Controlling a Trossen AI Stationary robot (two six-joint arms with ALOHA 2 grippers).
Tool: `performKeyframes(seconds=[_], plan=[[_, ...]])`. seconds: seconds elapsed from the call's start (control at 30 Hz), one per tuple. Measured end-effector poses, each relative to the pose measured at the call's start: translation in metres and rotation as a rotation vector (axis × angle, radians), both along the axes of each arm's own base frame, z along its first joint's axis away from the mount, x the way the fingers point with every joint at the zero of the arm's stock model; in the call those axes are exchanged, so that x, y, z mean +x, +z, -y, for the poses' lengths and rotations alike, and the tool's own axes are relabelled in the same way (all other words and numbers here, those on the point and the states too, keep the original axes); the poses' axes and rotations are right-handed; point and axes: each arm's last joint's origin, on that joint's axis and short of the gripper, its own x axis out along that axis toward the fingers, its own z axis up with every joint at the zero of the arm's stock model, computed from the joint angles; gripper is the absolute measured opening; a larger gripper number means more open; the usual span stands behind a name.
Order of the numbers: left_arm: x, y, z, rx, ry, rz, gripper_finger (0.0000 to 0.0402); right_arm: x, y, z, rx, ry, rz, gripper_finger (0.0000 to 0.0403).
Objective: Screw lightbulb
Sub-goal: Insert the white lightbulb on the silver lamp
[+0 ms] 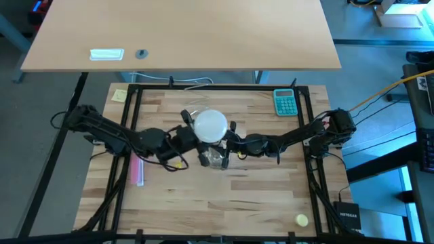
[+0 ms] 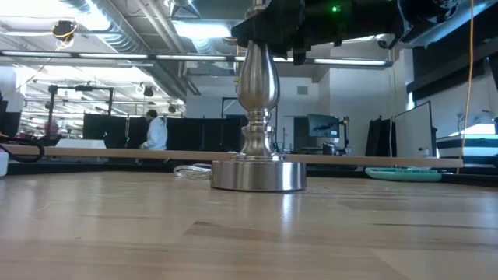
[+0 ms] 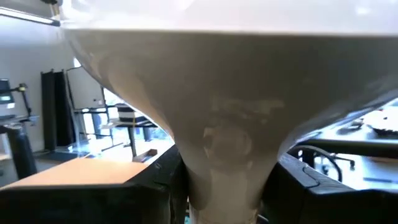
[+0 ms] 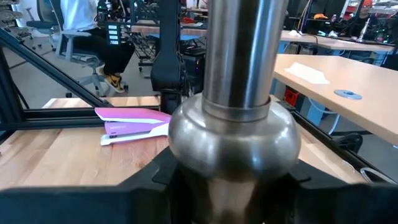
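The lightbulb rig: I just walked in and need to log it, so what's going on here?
The left gripper holds the white lightbulb by its neck, above the silvery socket stand at mid-table. The right gripper is clamped around the stand's stem, steadying it. Whether the bulb's base has entered the socket can't be seen.

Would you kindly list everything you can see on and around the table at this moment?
lightbulb: one, white, mid-table above the stand, neck held by the left gripper.
socket stand: one, silvery, round base on the table centre, stem gripped by the right gripper.
calculator: one, teal, far right of the table.
stapler: one, pink, on the table's left part.
sticky note: one, yellow, far left corner.
small round object: one, yellow, near right edge.
person: one, white top, in the room behind.
left gripper: one, dark, shut on the bulb's neck.
right gripper: one, dark, around the stand's stem.
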Motion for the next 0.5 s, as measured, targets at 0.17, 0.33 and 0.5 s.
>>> performKeyframes(seconds=[0.17,0.33,0.5], plan=[[0.005,-0.003,-0.002,-0.029,0.088,-0.022,0.0137,0.000,0.000,0.000,-0.001,0.000,-0.001,0.0141],[0.008,-0.007,-0.009,-0.082,0.097,-0.036,0.0137,0.000,0.000,0.000,-0.016,0.001,-0.004,0.0141],[0.010,-0.013,-0.013,-0.116,0.127,-0.074,0.0137,0.000,0.000,0.000,-0.012,-0.006,-0.002,0.0141]])
